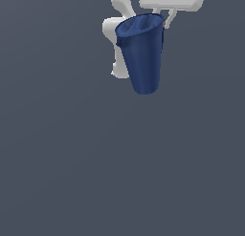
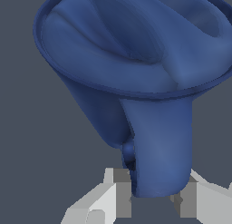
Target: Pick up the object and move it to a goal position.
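A dark blue cup [image 1: 142, 56] hangs high in the exterior view, close against the white body of the robot arm [image 1: 118, 32], with plain slate-grey ground [image 1: 72, 158] filling the rest of the frame. The vessel is a smooth, matte, tapered shape: a wide oval rim at the top narrowing steadily to a small rounded base at the bottom, tilted slightly so the base leans toward the exterior view's right. A thin raised lip runs round the rim, and the inner wall shows soft folds of lighter and darker blue.

In the wrist view the cup fills most of the picture, its broad mouth open to the camera and a thick, rounded part of its body reaching down between the grey and white blocks of the gripper [image 2: 154, 198]. A small knob-like bulge sits on the cup's side just beside one finger [image 2: 118, 196]. The two fingers stand on either side of the blue wall and press against it, the claw clenched on the cup. The arm's casing looks glossy and pale, with rounded joints and a flat slab above the rim
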Action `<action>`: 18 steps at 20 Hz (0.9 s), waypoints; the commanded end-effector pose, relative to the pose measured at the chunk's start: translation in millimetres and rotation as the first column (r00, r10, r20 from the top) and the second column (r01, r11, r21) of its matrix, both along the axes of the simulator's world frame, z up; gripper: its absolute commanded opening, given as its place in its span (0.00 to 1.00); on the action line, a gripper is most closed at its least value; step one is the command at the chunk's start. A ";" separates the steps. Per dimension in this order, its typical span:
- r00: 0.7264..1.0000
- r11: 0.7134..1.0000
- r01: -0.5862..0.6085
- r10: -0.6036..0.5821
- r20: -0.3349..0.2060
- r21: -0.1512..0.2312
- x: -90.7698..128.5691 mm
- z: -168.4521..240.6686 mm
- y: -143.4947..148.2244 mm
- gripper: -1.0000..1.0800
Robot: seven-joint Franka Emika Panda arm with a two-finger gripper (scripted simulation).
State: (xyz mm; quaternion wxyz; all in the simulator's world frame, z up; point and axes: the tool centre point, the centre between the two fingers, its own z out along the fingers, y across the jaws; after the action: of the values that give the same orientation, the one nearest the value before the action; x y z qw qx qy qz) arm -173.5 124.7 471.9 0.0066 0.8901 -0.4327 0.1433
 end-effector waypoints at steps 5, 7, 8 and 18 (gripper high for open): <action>1.000 1.000 0.000 0.000 0.002 0.001 -20.0 50.1 28.9 0.00; 1.000 1.000 0.001 -0.001 0.002 0.002 -24.0 61.2 35.2 0.00; 1.000 1.000 0.001 -0.001 0.002 0.002 -25.7 66.1 38.2 0.00; 1.000 1.000 0.001 -0.001 0.002 0.002 -33.4 90.4 52.7 0.00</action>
State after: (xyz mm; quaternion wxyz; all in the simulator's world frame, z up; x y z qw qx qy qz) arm -206.3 176.4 559.2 0.0062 0.8898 -0.4333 0.1430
